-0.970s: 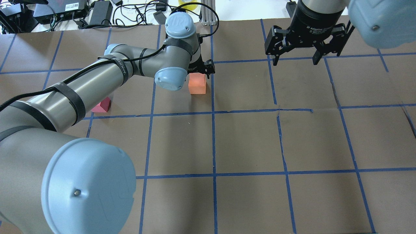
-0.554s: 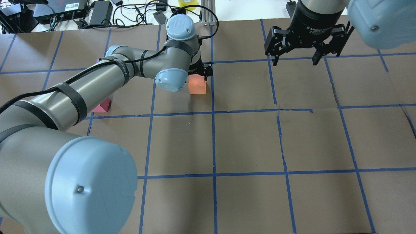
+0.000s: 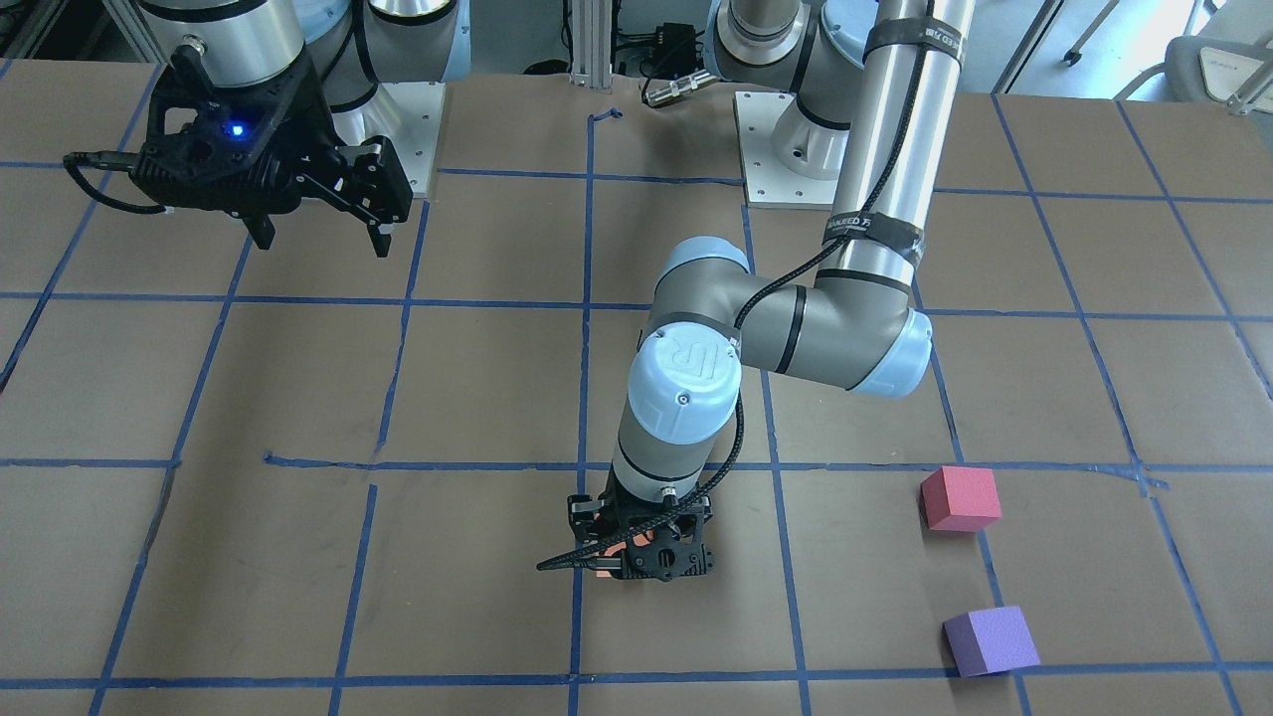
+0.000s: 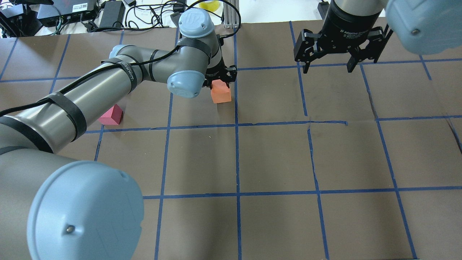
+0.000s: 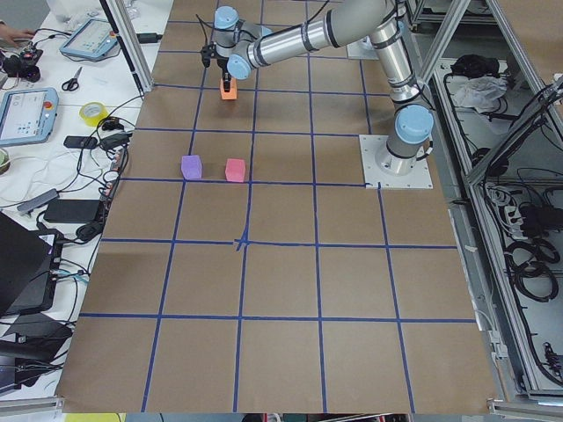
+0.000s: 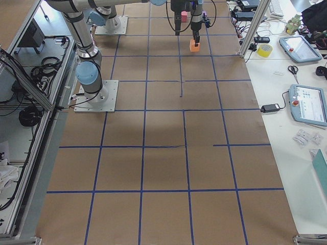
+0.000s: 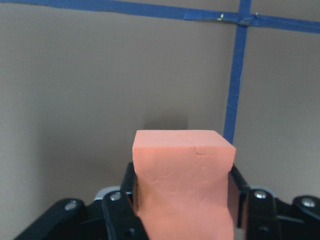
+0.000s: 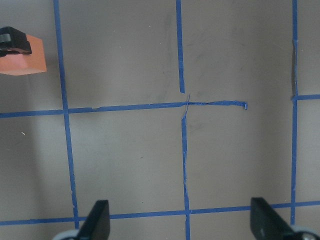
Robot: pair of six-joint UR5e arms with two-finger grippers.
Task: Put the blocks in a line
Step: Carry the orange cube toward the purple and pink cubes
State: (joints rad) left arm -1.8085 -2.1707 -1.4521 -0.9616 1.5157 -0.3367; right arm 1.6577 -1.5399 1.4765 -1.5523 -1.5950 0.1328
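My left gripper (image 4: 218, 78) is shut on the orange block (image 4: 221, 92) and holds it just above the table. In the left wrist view the orange block (image 7: 183, 165) sits between the jaws, with its shadow on the paper beyond it. The red-pink block (image 3: 960, 497) and the purple block (image 3: 990, 641) lie apart on the table, off to my left. The red-pink block (image 4: 111, 116) peeks out beside my left arm in the overhead view, where the purple block is hidden. My right gripper (image 4: 326, 66) is open and empty, hovering at the far right.
The table (image 4: 274, 155) is brown paper with a grid of blue tape. Cables and power bricks (image 4: 108, 12) lie beyond its far edge. My left arm (image 4: 90, 94) stretches across the left half of the table.
My left wrist has shifted a little to the left. The orange block has turned slightly in the jaws and appears to have risen off the paper. The right gripper has not moved.
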